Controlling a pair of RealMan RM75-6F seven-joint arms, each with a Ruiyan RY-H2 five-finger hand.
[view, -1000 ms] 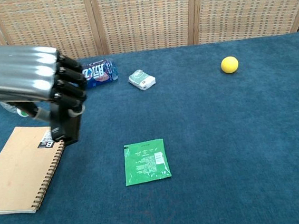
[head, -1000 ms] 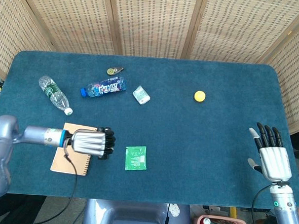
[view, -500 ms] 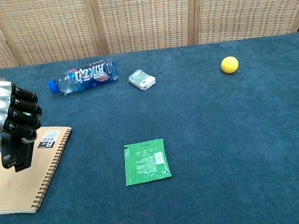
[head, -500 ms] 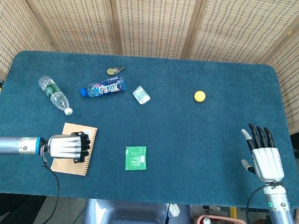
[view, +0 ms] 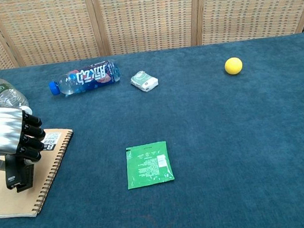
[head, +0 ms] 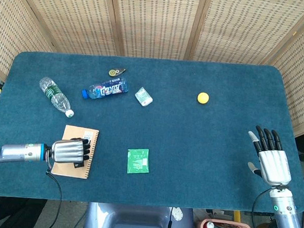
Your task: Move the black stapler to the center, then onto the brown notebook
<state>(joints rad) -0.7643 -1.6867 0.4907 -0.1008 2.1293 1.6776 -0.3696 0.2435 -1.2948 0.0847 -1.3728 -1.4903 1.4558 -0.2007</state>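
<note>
My left hand (head: 69, 151) (view: 6, 140) grips the black stapler (view: 19, 174), which hangs below its curled fingers (view: 31, 137) over the brown notebook (head: 88, 162) (view: 11, 195) at the table's front left. In the chest view the stapler's lower end looks to be touching the notebook's cover. In the head view the stapler (head: 77, 164) shows only as a dark edge under the hand. My right hand (head: 270, 158) is open, fingers spread, near the front right edge, far from the stapler.
A green packet (head: 138, 160) (view: 148, 164) lies right of the notebook. Further back are a labelled bottle (head: 105, 88) (view: 84, 77), a clear bottle (head: 55, 94) (view: 5, 92), a small white box (head: 144, 96) (view: 144, 81), a yellow ball (head: 203, 98) (view: 233, 65) and a small round item (head: 115, 71).
My left hand carried the stapler leftward from beside the notebook's right edge to over its cover, then lowered it. The right hand shifted only slightly.
</note>
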